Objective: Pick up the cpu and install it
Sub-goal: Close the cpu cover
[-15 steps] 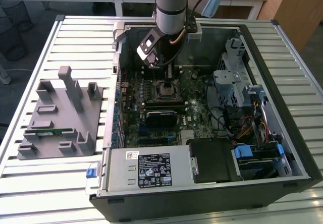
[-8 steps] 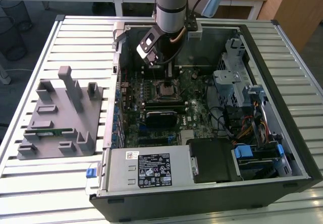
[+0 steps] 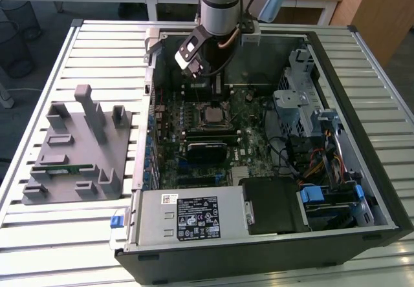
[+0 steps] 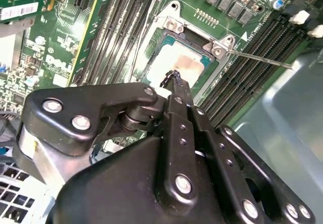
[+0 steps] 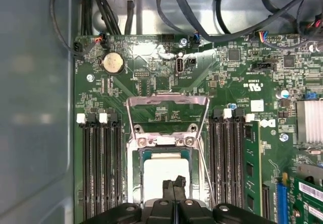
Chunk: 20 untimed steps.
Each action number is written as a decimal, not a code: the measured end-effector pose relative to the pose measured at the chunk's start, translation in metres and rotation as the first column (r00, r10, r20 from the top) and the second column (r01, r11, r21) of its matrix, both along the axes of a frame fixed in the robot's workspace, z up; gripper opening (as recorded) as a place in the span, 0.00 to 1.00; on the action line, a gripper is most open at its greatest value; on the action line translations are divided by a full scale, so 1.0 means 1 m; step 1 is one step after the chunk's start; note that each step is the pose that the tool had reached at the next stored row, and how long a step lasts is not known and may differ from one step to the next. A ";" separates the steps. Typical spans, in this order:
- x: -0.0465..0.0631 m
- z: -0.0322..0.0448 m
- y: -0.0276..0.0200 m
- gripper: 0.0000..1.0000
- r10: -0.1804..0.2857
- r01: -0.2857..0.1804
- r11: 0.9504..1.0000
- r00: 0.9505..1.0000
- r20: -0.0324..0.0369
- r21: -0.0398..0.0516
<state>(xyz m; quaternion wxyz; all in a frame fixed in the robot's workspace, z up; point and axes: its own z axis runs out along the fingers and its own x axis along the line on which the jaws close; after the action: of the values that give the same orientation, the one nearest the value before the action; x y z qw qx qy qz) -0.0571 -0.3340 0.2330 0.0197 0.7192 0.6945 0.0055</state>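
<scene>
The cpu (image 5: pixel 160 167) is a small square chip with a silvery top, and it lies flat inside the socket on the green motherboard (image 5: pixel 151 77). It also appears in the second wrist view as the cpu (image 4: pixel 179 65) and in the exterior view as the cpu (image 3: pixel 212 114). My gripper (image 5: pixel 174 184) hangs just over the chip's edge, its two black fingertips pressed together with nothing between them. The same closed tips of the gripper (image 4: pixel 174 77) hover over the chip. The socket's metal load frame (image 5: pixel 166 101) stands flipped up behind the chip.
The open computer case (image 3: pixel 362 74) surrounds the board, with cables and a drive cage on the exterior view's right. Memory slots (image 5: pixel 98 168) flank the socket. A thin lever rod (image 4: pixel 262 59) sticks out beside it. A grey fixture (image 3: pixel 71 151) sits on the slatted table at the exterior view's left.
</scene>
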 end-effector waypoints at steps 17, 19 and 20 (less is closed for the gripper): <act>0.000 0.0346 -0.0063 0.11 0.000 0.000 1.000 1.000 0.000 0.000; 0.000 0.0346 -0.0095 0.11 0.000 0.000 1.000 1.000 0.000 0.000; 0.001 0.0345 -0.0099 0.11 0.000 0.000 1.000 1.000 0.000 0.000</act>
<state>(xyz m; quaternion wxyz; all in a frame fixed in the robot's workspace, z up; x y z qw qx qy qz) -0.0561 -0.3439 0.2675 0.0199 0.7192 0.6945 0.0054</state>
